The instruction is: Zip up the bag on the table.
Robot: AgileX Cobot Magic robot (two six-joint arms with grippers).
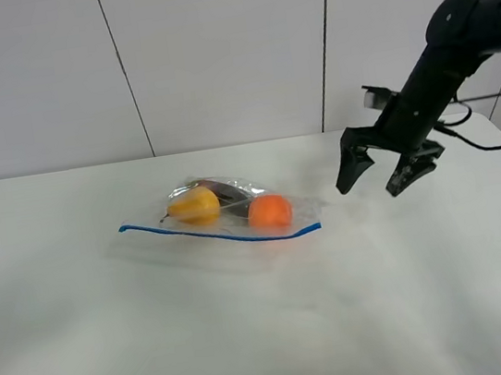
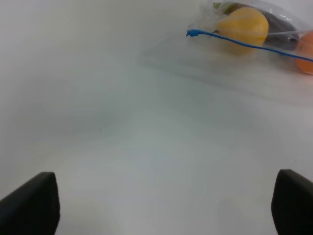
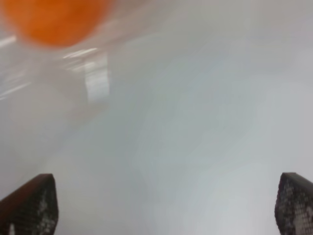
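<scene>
The clear bag (image 1: 302, 206) lies flat in the middle of the white table (image 1: 253, 336). Its blue zip strip (image 1: 220, 236) runs along the near edge. A yellow pear (image 1: 195, 205), an orange (image 1: 269, 212) and a dark item (image 1: 225, 191) show through it. My right gripper (image 1: 368, 191) is open and empty, well above the table, to the right of the bag. Its wrist view shows the orange (image 3: 54, 19) close ahead. My left gripper (image 2: 161, 205) is open and empty; it is out of the exterior view. The strip's left end (image 2: 193, 33) and the pear (image 2: 243, 27) lie well ahead of it.
A white panelled wall (image 1: 222, 51) stands behind the table. A black cable (image 1: 496, 142) trails from the right arm at the table's far right. Bare tabletop lies in front of and to the left of the bag.
</scene>
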